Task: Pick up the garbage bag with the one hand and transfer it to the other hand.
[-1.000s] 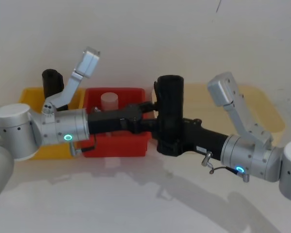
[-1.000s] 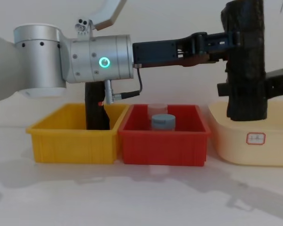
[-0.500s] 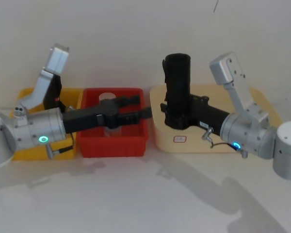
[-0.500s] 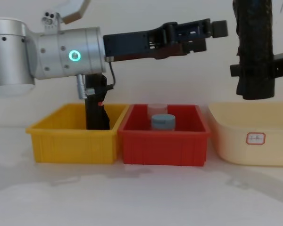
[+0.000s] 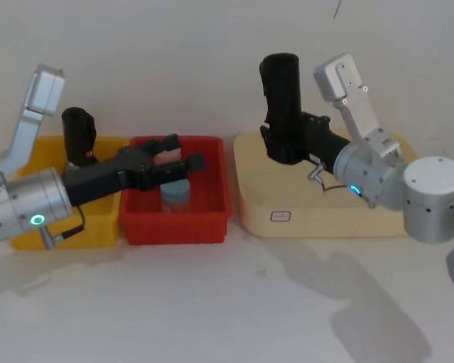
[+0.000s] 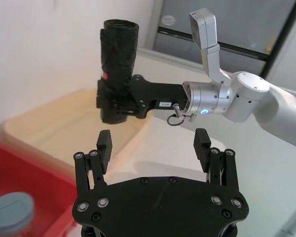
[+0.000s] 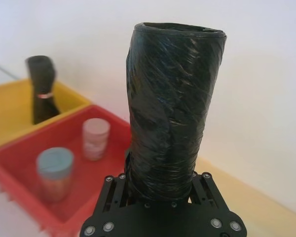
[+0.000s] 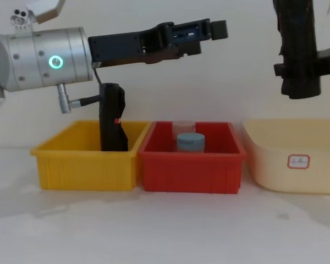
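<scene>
The garbage bag [image 5: 281, 83] stands upright in the air above the cream tub [image 5: 318, 212], clamped near its lower end by the right gripper [image 5: 281, 147], whose arm carries the blue ring light. In the right wrist view the 2 fingers press against opposite sides of the crinkled roll [image 7: 170, 98] just above the gripper body [image 7: 160, 180], and most of the roll rises clear above them. From the chest view the bag [image 8: 297, 44] hangs well above the tub's rim.

The left gripper [image 5: 183, 151], on the arm with the green ring light, hovers over the red bin [image 5: 178, 227] with its fingers spread wide and nothing between them. It is well apart from the bag, which lies off to its right. In the left wrist view the bag [image 6: 117, 64] shows beyond the parted fingertips [image 6: 104, 140].

A blue-lidded jar [image 5: 175, 193] sits in the red bin. A slim black upright object [image 5: 79, 136] stands in the yellow bin [image 5: 98, 231].
</scene>
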`<state>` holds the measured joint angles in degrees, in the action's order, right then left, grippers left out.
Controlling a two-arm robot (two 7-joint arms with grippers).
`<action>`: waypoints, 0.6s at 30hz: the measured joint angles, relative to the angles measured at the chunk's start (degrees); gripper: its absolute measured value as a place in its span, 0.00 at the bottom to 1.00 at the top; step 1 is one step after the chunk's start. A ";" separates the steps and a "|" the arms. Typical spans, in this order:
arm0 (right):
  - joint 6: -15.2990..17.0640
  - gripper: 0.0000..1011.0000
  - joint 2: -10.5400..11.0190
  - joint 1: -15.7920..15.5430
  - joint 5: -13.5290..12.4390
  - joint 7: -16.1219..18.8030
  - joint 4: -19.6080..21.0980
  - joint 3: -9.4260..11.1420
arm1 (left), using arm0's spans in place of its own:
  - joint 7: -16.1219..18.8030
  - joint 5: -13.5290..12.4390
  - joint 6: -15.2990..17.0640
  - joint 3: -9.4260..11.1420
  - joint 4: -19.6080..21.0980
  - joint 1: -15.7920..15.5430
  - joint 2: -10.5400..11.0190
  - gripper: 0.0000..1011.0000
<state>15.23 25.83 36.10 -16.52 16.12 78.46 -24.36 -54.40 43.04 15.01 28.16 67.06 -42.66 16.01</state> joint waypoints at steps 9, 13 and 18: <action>-2.35 0.50 -3.72 5.74 5.24 -5.11 -9.12 -1.52 | 6.88 -0.92 -1.89 -1.95 3.67 2.81 1.25 0.99; -3.71 0.52 -5.17 8.02 7.07 -6.99 -13.15 -1.97 | 9.40 -1.41 -2.69 -2.54 4.71 3.67 1.50 0.99; -5.02 0.65 -6.58 10.25 8.83 -8.88 -17.09 -2.38 | 13.94 -2.41 -4.17 -3.48 6.24 5.06 1.78 0.99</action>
<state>10.21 19.26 46.35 -7.68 7.24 61.38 -26.74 -40.46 40.63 10.84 24.67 73.29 -37.60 17.79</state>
